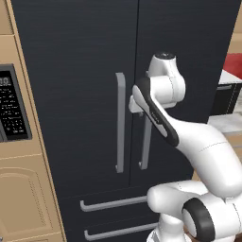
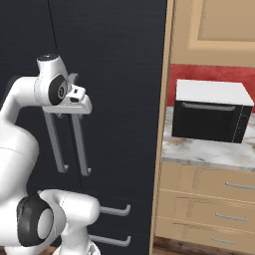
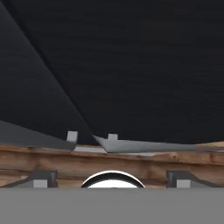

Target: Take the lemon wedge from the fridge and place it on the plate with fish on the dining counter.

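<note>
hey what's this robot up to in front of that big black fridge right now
The white robot arm has its end effector up at the top of the fridge's two long grey handles, with its fingers spread open and nothing in them. Both doors look shut, as do the two drawers below. It seems to be working on getting the fridge open. A black microwave sits on the counter to the right.

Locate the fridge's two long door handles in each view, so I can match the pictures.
Left base view: door handles upright at centre.
Right base view: door handles left of centre, slanting downward.
Hand view: door handles as grey bars low across the picture.
Shared landmark: the door seam running between them.
</note>
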Controlling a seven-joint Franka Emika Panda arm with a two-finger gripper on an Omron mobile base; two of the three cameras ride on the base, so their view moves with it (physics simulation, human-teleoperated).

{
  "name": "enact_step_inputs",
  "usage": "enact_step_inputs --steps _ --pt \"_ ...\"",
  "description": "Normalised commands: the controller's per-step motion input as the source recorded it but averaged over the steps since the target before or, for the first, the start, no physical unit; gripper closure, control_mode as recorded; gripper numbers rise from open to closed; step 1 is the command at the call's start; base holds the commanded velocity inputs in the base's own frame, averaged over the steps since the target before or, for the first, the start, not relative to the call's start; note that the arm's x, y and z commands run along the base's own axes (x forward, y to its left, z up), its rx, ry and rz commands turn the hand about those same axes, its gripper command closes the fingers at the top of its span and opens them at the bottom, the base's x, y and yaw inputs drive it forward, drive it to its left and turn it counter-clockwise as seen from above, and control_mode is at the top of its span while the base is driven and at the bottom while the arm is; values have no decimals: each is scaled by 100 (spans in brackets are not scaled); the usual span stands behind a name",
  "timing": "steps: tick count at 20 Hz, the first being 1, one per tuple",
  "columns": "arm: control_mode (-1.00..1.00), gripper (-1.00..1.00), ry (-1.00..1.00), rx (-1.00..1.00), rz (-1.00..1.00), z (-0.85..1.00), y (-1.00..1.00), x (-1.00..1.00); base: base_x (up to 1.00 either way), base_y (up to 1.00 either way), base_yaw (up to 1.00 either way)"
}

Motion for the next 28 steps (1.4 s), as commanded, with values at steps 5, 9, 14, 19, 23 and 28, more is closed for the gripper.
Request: enact_step_inputs --steps 5,9,14,19,23,28 --pt "-100 -100 0 0 0 -31 23 -57 0 0 0" --pt "-100 -100 0 0 0 -17 26 -48 0 0 0" --pt "-100 -100 0 0 0 -16 34 -36 0 0 0" --pt "-100 -100 -13 4 7 4 -45 1 0 0 0" --pt "-100 -100 -13 2 3 6 -36 0 0 0 0" --pt "-100 -100 0 0 1 0 0 0 0 0 0"
